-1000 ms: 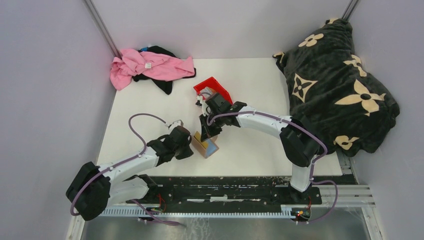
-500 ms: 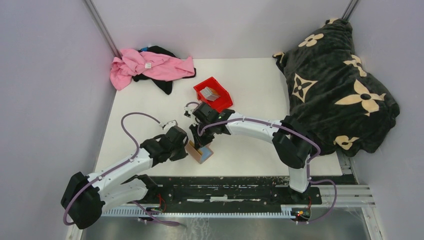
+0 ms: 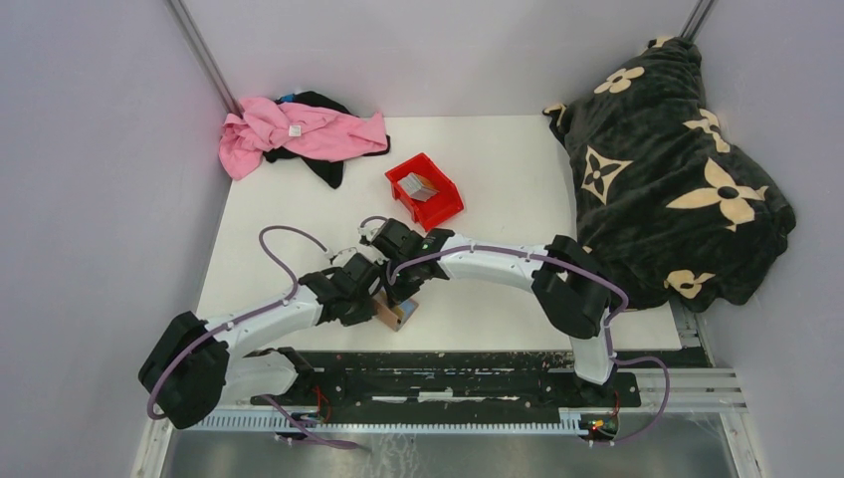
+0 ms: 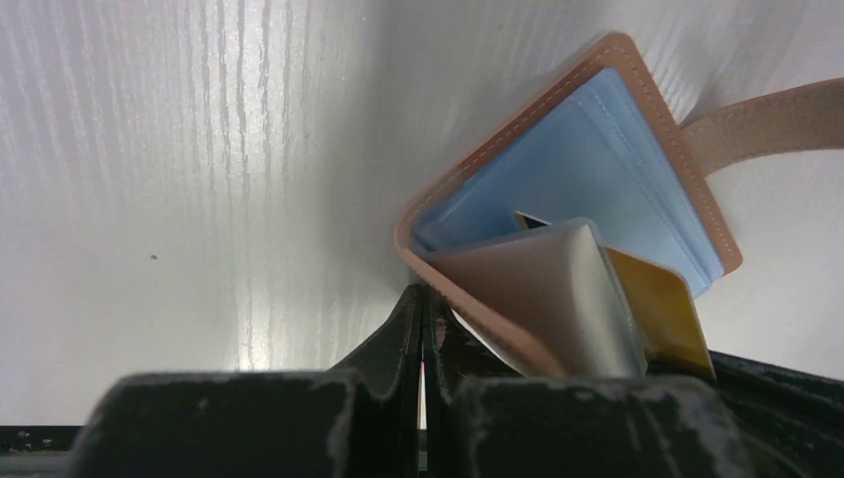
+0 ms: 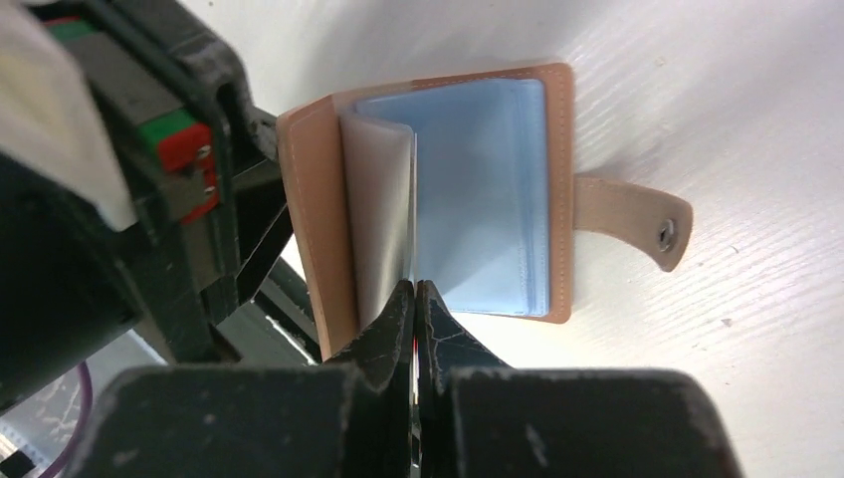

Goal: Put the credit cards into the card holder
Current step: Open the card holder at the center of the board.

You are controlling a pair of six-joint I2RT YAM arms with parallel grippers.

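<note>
The holder (image 5: 316, 229) is tan-brown with pale stitching along its edge, and its sleeves (image 5: 478, 199) are light blue. With them show a gold card (image 4: 662, 304) and a silver card (image 4: 557, 289). The bin (image 3: 406, 167) at 12 o'clock is red and its cards (image 3: 420, 186) are grey. At 11 o'clock is a pink cloth (image 3: 289, 129) over a black cloth (image 3: 323, 169). The blanket (image 3: 657, 169) at 2 o'clock is black with cream flowers. The table (image 3: 498, 179) is white, faintly grained.

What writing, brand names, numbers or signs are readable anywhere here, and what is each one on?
No text can be read anywhere.
The tag on the pink cloth: too small to read.
The blanket: flower and star motifs only, no letters.
The card holder: no print shows.
The cards in the red bin: too small to tell.
</note>
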